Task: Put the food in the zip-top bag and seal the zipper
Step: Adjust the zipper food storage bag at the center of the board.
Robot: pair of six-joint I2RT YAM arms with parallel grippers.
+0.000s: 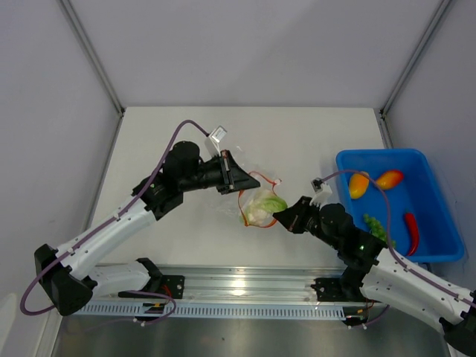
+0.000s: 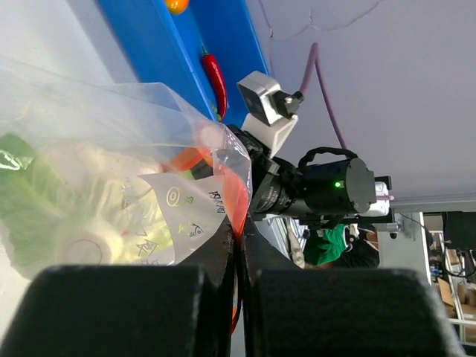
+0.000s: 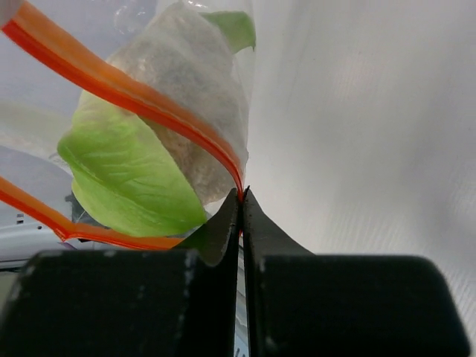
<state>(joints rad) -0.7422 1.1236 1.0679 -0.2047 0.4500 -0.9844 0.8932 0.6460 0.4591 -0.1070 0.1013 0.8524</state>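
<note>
The clear zip-top bag (image 1: 256,201) hangs between my two grippers above the table. The white-and-pale-green round vegetable (image 1: 262,208) is inside it. My left gripper (image 1: 238,177) is shut on the orange-red zipper at the bag's far-left end; in the left wrist view the gripper (image 2: 239,229) pinches the strip (image 2: 236,195). My right gripper (image 1: 280,217) is shut on the zipper's near-right end; in the right wrist view the gripper (image 3: 242,195) pinches the strip (image 3: 126,97) beside the vegetable (image 3: 141,171). Two orange-yellow fruits (image 1: 359,184), the green bunch (image 1: 375,225) and the red chili (image 1: 411,232) lie in the bin.
The blue plastic bin (image 1: 439,216) stands at the table's right side, close behind my right arm. It also shows in the left wrist view (image 2: 149,52) with the chili (image 2: 215,73). Grey walls enclose the table on three sides.
</note>
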